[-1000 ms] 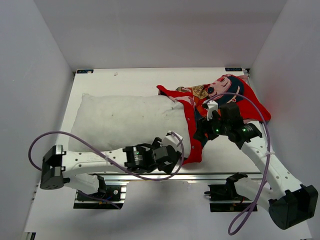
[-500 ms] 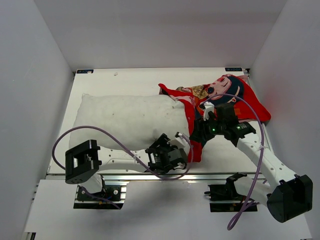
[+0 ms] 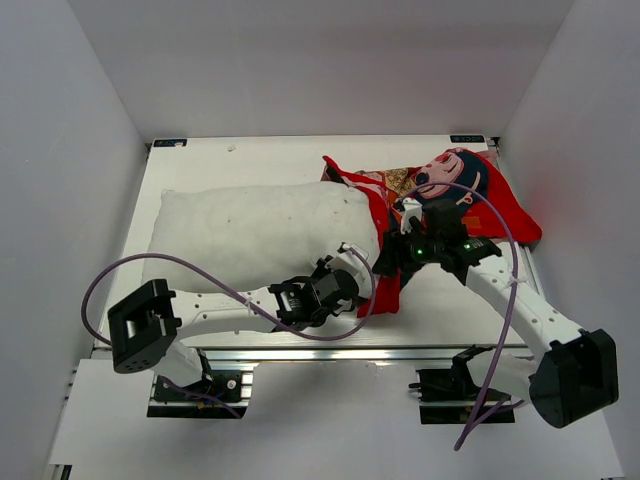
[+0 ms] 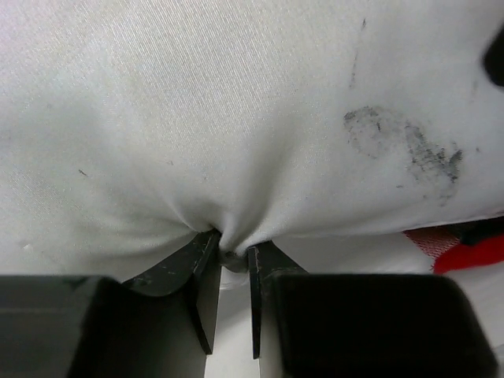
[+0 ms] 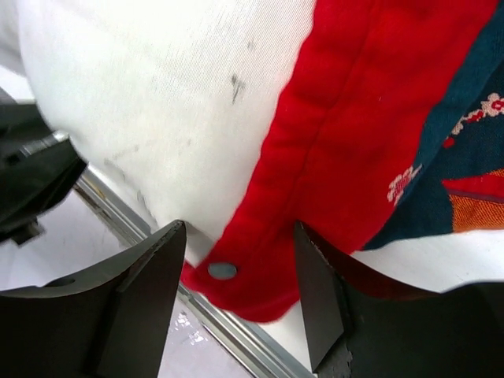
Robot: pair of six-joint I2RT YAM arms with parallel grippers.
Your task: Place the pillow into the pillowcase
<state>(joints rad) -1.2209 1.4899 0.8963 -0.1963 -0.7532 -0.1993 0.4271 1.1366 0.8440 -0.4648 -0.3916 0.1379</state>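
Since a second ago the left gripper [image 3: 338,288] has pushed in from the table's near edge to the pillow's [image 3: 250,230] near side and drawn its fingers together, while the right gripper [image 3: 388,262] has slid leftward to the pillow's right end.

From above, the pillow lies lengthwise across the white table [image 3: 270,160]. Its right end is tucked into the mouth of the pillowcase [image 3: 470,195]. Most of that red printed sleeve lies crumpled beyond the pillow's right end, a cartoon face uppermost. A strip of red cloth hangs down over the pillow's near right corner.

Seen from the left wrist, the left gripper [image 4: 231,256] is pinching a small pleat of the pillow [image 4: 236,102], and the white cloth puckers into creases that run to the fingertips [image 4: 206,244]. A grey smudge [image 4: 402,146] marks the cloth up and to the right of the pinch, and a scrap of the pillowcase [image 4: 465,244] shows at the pillow's lower right.

From the right wrist, the right gripper [image 5: 236,264] stands spread wide, one finger on each side of the pillowcase's [image 5: 370,118] thick red hem. The hem lies diagonally across the pillow [image 5: 134,87] and carries a small grey snap button [image 5: 222,270] near its lower end, between the fingers. Dark blue and orange print adjoins the hem on the side away from the pillow.
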